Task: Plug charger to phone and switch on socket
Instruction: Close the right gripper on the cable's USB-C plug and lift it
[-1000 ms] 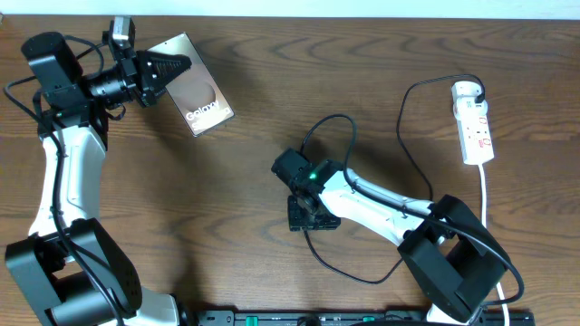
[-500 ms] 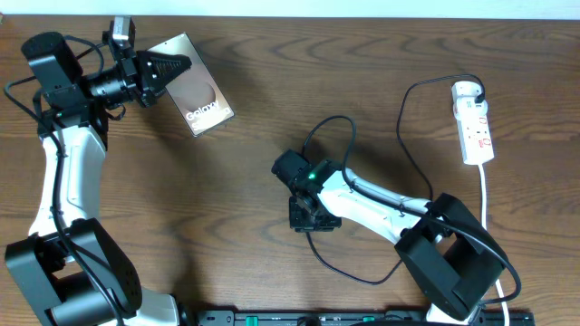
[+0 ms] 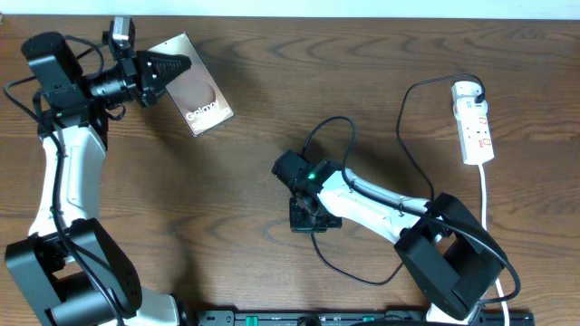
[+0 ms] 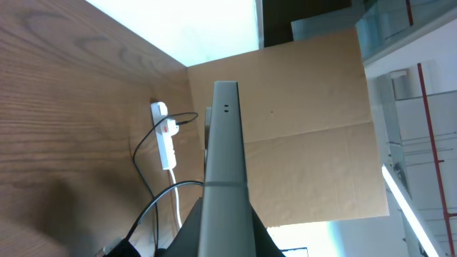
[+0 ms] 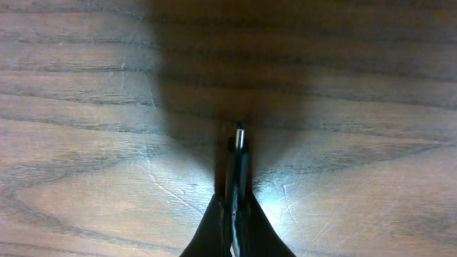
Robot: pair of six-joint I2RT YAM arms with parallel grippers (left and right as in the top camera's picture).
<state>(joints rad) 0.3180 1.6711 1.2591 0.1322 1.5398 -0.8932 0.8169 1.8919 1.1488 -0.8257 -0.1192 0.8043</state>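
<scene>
Presently, the left gripper (image 3: 175, 65) sits in the upper left of the overhead frame. Its jaws are clamped on one edge of the phone (image 3: 199, 92), which lies at a slant with the screen facing up. In the left wrist view the phone (image 4: 226, 157) appears edge-on, reaching straight out from the fingers (whether it touches the table (image 3: 272, 81) cannot be told).

The right gripper (image 3: 306, 219) stands near the centre of the overhead frame, pointed down at the wood. In the right wrist view its fingers (image 5: 251, 218) are pinched tight on the charger (image 5: 238, 163) just behind the plug tip (image 5: 240, 130), which sticks out past the fingertips over the wood grain.

The socket (image 3: 476, 125) lies in the upper right of the overhead frame, well apart from both grippers. A black cable enters its upper end, and a white cord (image 3: 487, 204) runs down toward the lower right.
</scene>
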